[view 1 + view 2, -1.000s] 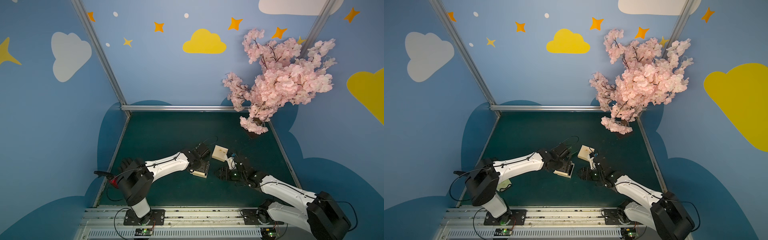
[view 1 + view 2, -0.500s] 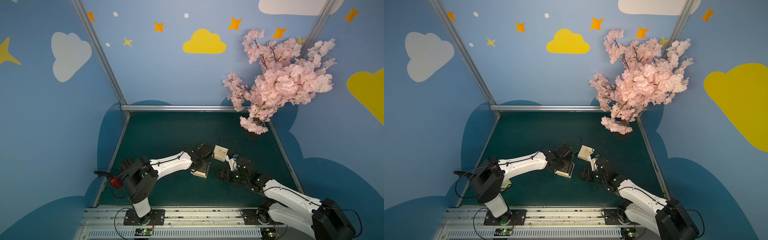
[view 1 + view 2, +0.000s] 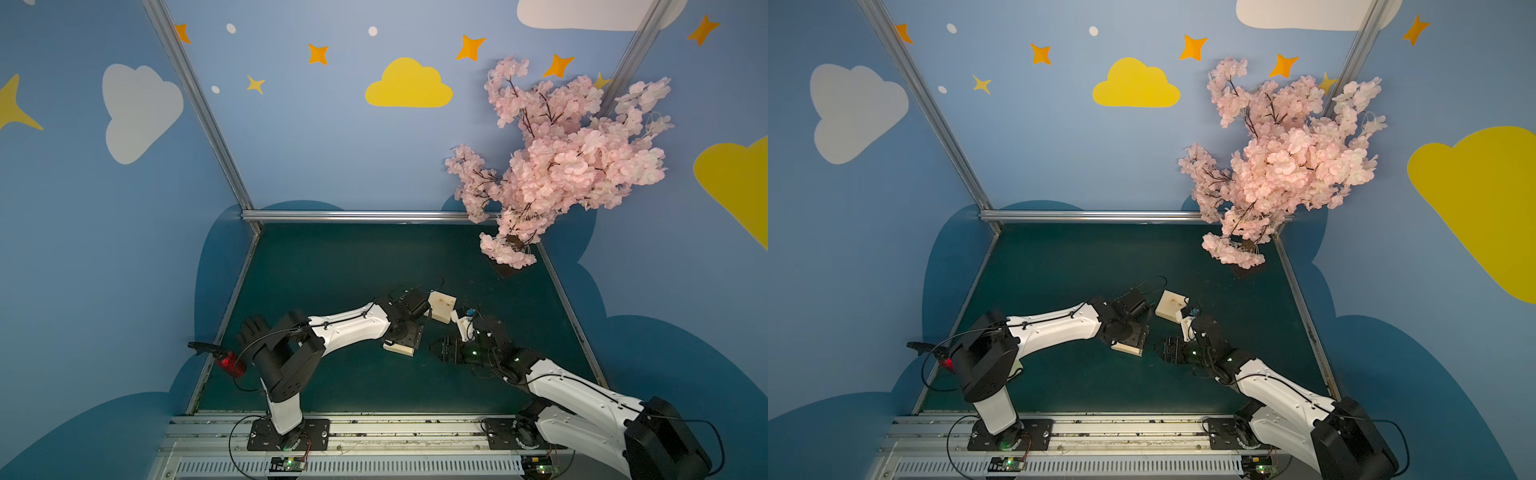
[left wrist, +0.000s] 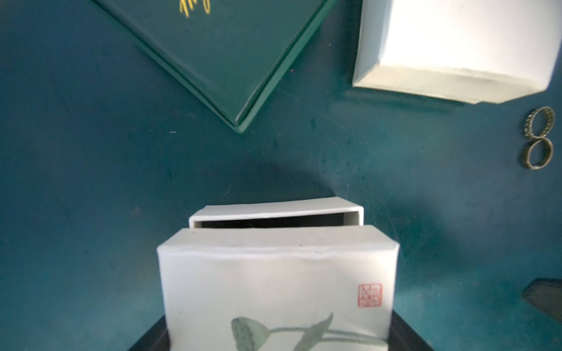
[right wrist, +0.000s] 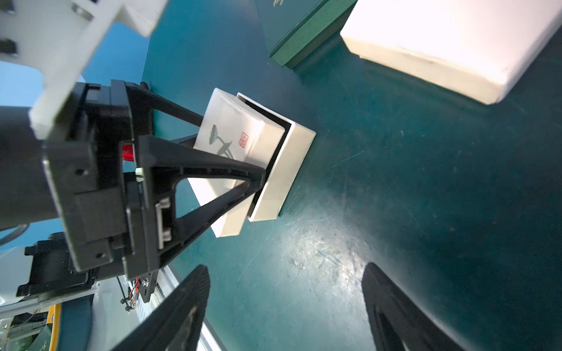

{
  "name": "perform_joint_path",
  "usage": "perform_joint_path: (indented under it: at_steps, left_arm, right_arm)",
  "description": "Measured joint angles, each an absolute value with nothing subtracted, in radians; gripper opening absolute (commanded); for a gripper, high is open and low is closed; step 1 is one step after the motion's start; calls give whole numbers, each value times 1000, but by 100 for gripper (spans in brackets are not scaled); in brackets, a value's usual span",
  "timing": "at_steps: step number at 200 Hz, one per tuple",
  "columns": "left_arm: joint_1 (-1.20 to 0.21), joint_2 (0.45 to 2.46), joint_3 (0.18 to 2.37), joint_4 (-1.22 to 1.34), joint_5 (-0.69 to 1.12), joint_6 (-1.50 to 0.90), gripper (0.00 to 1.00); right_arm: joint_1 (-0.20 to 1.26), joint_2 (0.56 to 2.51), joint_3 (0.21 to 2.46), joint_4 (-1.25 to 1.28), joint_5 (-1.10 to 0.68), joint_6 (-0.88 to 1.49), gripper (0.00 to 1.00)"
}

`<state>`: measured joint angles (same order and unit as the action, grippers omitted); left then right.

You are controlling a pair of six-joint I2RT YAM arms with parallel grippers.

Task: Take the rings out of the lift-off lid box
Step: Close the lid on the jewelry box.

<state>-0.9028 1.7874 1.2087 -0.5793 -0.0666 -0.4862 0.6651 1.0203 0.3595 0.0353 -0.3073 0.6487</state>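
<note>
Both elbows have swung right; the grippers stay put. The left gripper (image 5: 232, 149) clamps the lotus lid (image 4: 273, 288), tilted half-off its base (image 5: 286, 170): it is going back on. Two rings (image 4: 537, 137) lie on the mat (image 3: 332, 270) near the plain white box (image 4: 456, 45); the base's inside is hidden. The right gripper (image 5: 286, 267) gapes, empty. Next: lower the lid onto the base.

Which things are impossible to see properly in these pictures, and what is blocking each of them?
- Inside of the white box base: left wrist view, the lotus lid hides all but a dark slit; rings inside cannot be told.
- The green box: gold lettering cut by the picture edge, same view.
- The two rings on the mat: too small in both top views.
</note>
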Motion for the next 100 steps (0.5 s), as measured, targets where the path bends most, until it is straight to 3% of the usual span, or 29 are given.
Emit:
perform_joint_path:
  at_steps: [100]
  left_arm:
    - [-906, 1807, 1232, -582, -73, -495, 85]
  right_arm:
    - [665, 1036, 360, 36, -308, 649, 80]
